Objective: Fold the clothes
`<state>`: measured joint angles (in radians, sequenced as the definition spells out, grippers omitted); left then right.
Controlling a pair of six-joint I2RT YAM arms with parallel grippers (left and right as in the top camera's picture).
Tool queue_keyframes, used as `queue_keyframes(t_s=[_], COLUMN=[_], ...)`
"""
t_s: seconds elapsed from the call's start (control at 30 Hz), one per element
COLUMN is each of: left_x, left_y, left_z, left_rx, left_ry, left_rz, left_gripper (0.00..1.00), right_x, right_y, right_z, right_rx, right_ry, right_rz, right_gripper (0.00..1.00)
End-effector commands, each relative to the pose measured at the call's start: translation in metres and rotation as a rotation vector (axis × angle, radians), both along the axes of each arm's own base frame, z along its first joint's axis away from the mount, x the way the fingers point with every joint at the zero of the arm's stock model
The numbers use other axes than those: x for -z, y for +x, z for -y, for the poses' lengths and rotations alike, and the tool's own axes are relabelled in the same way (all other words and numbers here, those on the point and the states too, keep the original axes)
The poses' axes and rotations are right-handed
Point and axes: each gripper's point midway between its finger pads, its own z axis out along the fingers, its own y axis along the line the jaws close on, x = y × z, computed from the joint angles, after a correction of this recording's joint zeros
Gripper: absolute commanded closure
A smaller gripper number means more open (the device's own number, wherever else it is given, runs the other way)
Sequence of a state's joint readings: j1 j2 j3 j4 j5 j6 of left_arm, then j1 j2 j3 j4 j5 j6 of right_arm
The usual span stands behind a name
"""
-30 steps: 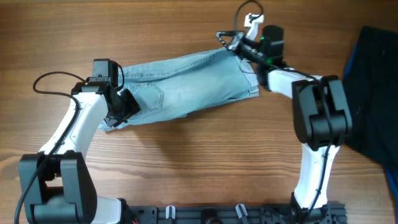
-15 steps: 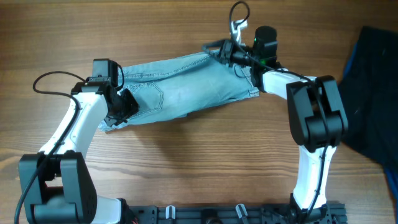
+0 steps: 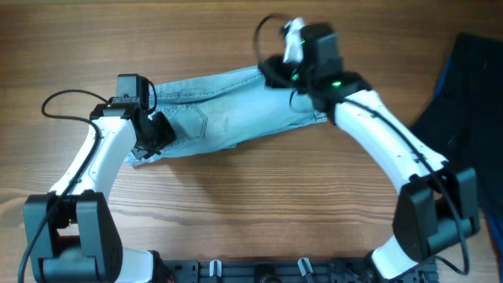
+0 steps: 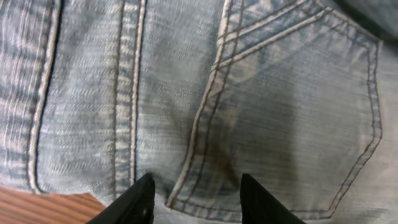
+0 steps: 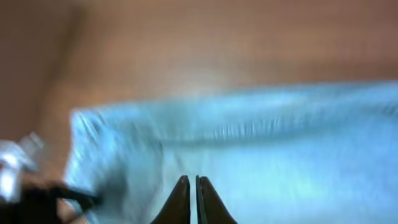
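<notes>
Wooden bench (image 3: 236,212): open wood at 12 and 6 o'clock of the denim shorts (image 3: 236,110), spread flat mid-bench. Dark cloth (image 3: 471,102) at 3 o'clock edge. Left jaws released, resting by back pocket (image 4: 298,106). Right jaws clenched over 2 o'clock hem; view blurred.

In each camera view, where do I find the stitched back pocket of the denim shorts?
Overhead: back pocket left of centre, beside the left gripper.
Left wrist: fills the right half, above the fingertips.
Right wrist: not discernible; picture blurred.
Shared landmark: the denim shorts, in all views.
</notes>
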<state>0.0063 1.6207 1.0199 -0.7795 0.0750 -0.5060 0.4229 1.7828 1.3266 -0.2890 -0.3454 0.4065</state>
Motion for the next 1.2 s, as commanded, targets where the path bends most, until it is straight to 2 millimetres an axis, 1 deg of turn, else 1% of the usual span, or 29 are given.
queue_keyframes(t_s=[0.0, 0.07, 0.13, 0.23, 0.27, 0.4, 0.43, 0.47, 0.5, 0.53, 0.57, 0.6, 0.67, 0.73, 0.77, 0.8, 0.83, 0.87, 0.9, 1.0, 1.03, 1.1, 1.13, 1.17], left_x=[0.005, 0.005, 0.005, 0.005, 0.005, 0.005, 0.005, 0.005, 0.005, 0.005, 0.005, 0.006, 0.006, 0.007, 0.007, 0.007, 0.006, 0.006, 0.003, -0.009, -0.016, -0.032, -0.038, -0.047], left_y=[0.001, 0.001, 0.001, 0.001, 0.001, 0.001, 0.001, 0.000, 0.000, -0.001, -0.002, -0.004, -0.008, -0.012, -0.012, -0.012, -0.011, -0.009, -0.006, 0.007, 0.013, 0.026, 0.032, 0.044], left_z=[-0.001, -0.001, -0.001, -0.001, -0.001, -0.001, -0.001, -0.001, -0.001, -0.001, -0.001, -0.001, -0.001, -0.001, -0.001, -0.001, -0.001, 0.002, 0.008, 0.018, 0.020, 0.021, 0.021, 0.021], left_rx=[0.007, 0.006, 0.007, 0.007, 0.007, 0.006, 0.007, 0.006, 0.007, 0.006, 0.007, 0.007, 0.007, 0.008, 0.008, 0.008, 0.018, 0.048, 0.093, 0.157, 0.160, 0.166, 0.167, 0.172], left_ry=[0.014, 0.014, 0.014, 0.014, 0.014, 0.013, 0.013, 0.013, 0.013, 0.013, 0.013, 0.013, 0.014, 0.014, 0.013, 0.013, 0.013, 0.001, -0.025, -0.072, -0.077, -0.080, -0.079, -0.076], left_rz=[0.000, 0.000, -0.001, -0.001, -0.001, -0.001, -0.002, -0.004, -0.006, -0.009, -0.014, -0.021, -0.039, -0.055, -0.055, -0.053, -0.049, -0.039, -0.021, 0.029, 0.051, 0.103, 0.125, 0.176], left_gripper=[0.57, 0.57, 0.57, 0.56, 0.56, 0.56, 0.56, 0.56, 0.56, 0.56, 0.56, 0.56, 0.55, 0.54, 0.53, 0.53, 0.54, 0.57, 0.59, 0.67, 0.73, 0.86, 0.91, 0.94], right_x=[0.055, 0.084, 0.111, 0.132, 0.136, 0.147, 0.144, 0.137, 0.133, 0.125, 0.124, 0.128, 0.134, 0.139, 0.140, 0.141, 0.141, 0.139, 0.139, 0.139, 0.137, 0.130, 0.129, 0.132], right_y=[-0.012, -0.016, -0.014, -0.005, 0.001, 0.021, 0.028, 0.037, 0.045, 0.058, 0.070, 0.080, 0.090, 0.099, 0.101, 0.101, 0.100, 0.098, 0.094, 0.080, 0.072, 0.045, 0.032, 0.006], right_z=[-0.016, -0.030, -0.047, -0.060, -0.066, -0.077, -0.079, -0.080, -0.078, -0.072, -0.062, -0.048, -0.025, -0.001, 0.008, 0.015, 0.017, 0.017, 0.022, 0.046, 0.054, 0.073, 0.088, 0.135], right_rx=[-0.106, -0.094, -0.095, -0.079, -0.077, -0.014, -0.010, 0.010, 0.041, 0.099, 0.169, 0.247, 0.314, 0.322, 0.312, 0.296, 0.258, 0.212, 0.181, 0.152, 0.133, 0.090, 0.116, 0.236], right_ry=[-0.127, -0.090, -0.014, 0.065, 0.101, 0.200, 0.226, 0.257, 0.274, 0.294, 0.287, 0.263, 0.233, 0.190, 0.184, 0.191, 0.203, 0.208, 0.195, 0.074, 0.030, -0.065, -0.123, -0.308], right_rz=[-0.038, -0.123, -0.185, -0.208, -0.198, -0.173, -0.139, -0.109, -0.084, -0.045, -0.020, -0.009, -0.012, -0.003, -0.006, -0.020, -0.029, -0.025, -0.039, -0.076, -0.095, -0.170, -0.224, -0.334], right_gripper=[0.96, 0.96, 0.96, 0.96, 0.96, 0.96, 0.96, 0.96, 0.96, 0.96, 0.96, 0.96, 0.96, 0.96, 0.96, 0.96, 0.96, 0.96, 0.96, 0.96, 0.96, 0.96, 0.96, 0.95])
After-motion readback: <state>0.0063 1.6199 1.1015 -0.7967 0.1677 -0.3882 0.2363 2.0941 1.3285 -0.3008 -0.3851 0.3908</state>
